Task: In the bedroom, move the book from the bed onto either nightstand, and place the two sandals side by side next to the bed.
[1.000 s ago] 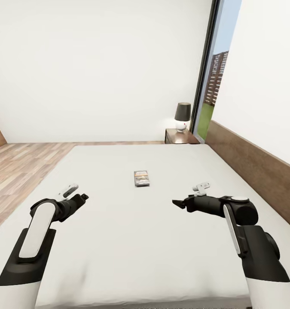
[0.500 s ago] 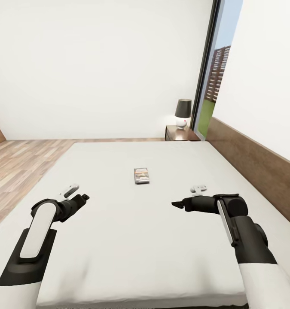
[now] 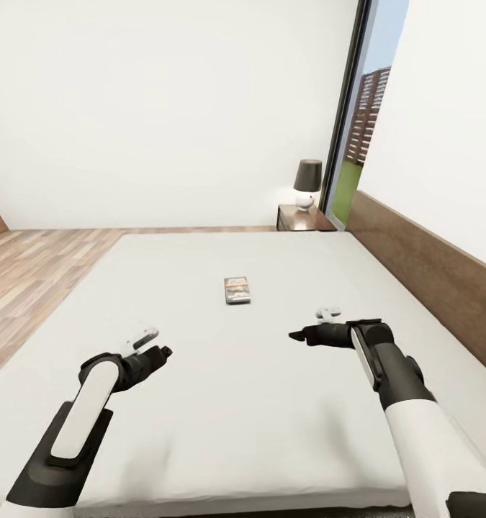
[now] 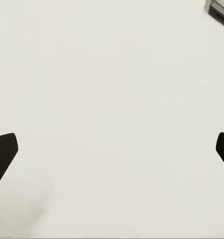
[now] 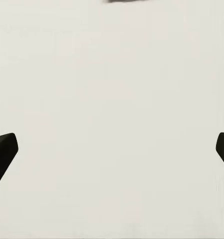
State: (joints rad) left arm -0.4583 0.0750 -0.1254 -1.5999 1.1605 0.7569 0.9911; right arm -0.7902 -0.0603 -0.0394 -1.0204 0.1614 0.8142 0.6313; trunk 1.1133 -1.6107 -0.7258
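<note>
Head view: the book lies flat near the middle of the frame, out on the bare pale mattress of the bed, well short of the nightstand with its lamp in the upper right by the window. My right gripper hangs low over the sheet at centre right, just below and right of the book, pointing toward it; I judge that's the arm lined up for the pick. My left gripper hovers at lower left, farther off, kept out of the way. Both wrist views show my dark fingertips spread wide at the picture edges with plain sheet between, so both sets of fingers are released, carrying nothing. A corner of the book peeks into the left wrist picture's upper right. Sandals: none to report here.
</note>
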